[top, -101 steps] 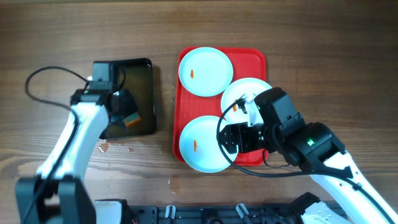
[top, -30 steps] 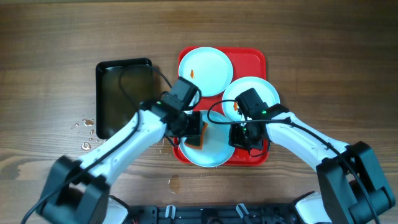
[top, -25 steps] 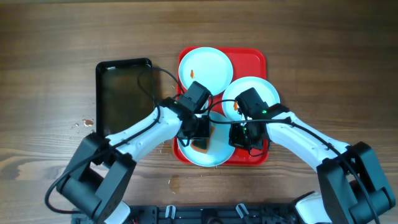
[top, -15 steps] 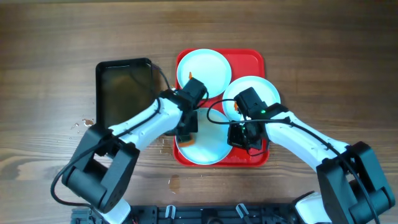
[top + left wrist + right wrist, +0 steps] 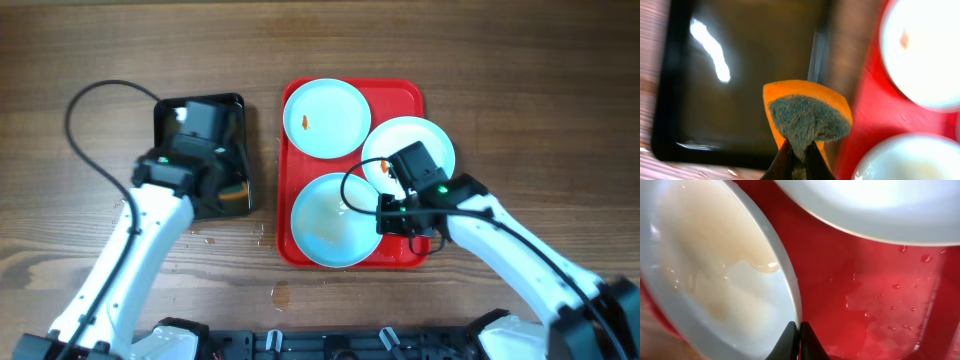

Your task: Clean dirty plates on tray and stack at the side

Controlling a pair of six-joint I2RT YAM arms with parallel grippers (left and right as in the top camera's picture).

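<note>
The red tray [image 5: 405,98] holds three pale plates. The far plate [image 5: 327,118] has a small orange smear, also seen in the left wrist view [image 5: 925,55]. The right plate [image 5: 425,140] lies partly under my right arm. A wet, cloudy film covers the near plate [image 5: 330,222]. My right gripper [image 5: 383,212] is shut on its right rim [image 5: 792,287], fingertips pinching the edge [image 5: 799,330]. My left gripper [image 5: 799,152] is shut on an orange sponge [image 5: 807,117] with a grey scouring face, above the black tray [image 5: 740,100].
The smaller black tray [image 5: 235,125] sits left of the red one, its bottom glossy. Water drops [image 5: 215,238] lie on the wooden table near its front edge. The red tray floor by the right gripper is wet [image 5: 890,300].
My left arm has carried the sponge off the near plate and left, over the black tray. The near plate's orange smear has become a wet film. The right gripper has come down and shut on the rim.
</note>
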